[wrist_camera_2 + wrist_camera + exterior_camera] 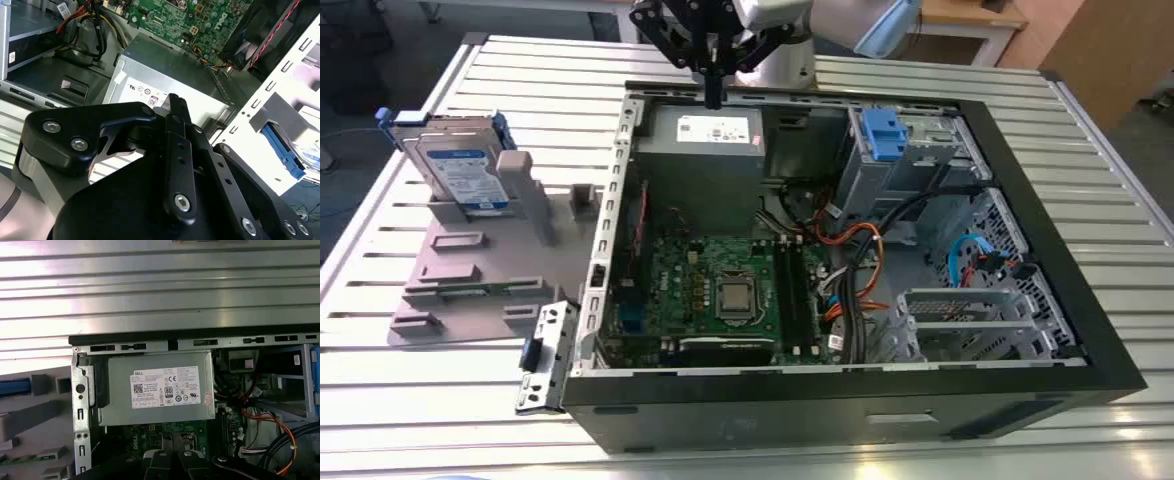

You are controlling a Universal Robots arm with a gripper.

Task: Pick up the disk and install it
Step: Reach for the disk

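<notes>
The disk, silver with a white-and-blue label in a blue carrier, stands upright in a grey holder on the table, on the exterior view's left of the open computer case. My gripper hangs over the case's far wall, above the grey power supply, well apart from the disk. Its black fingers are shut together with nothing between them. In the second wrist view the gripper points at the power supply, and the disk's blue carrier shows beyond the case wall.
Inside the case lie a green motherboard, bundles of cables, a drive cage with a blue carrier at the far right, and a metal bay nearer. A loose metal bracket lies beside the case. The table is ribbed metal.
</notes>
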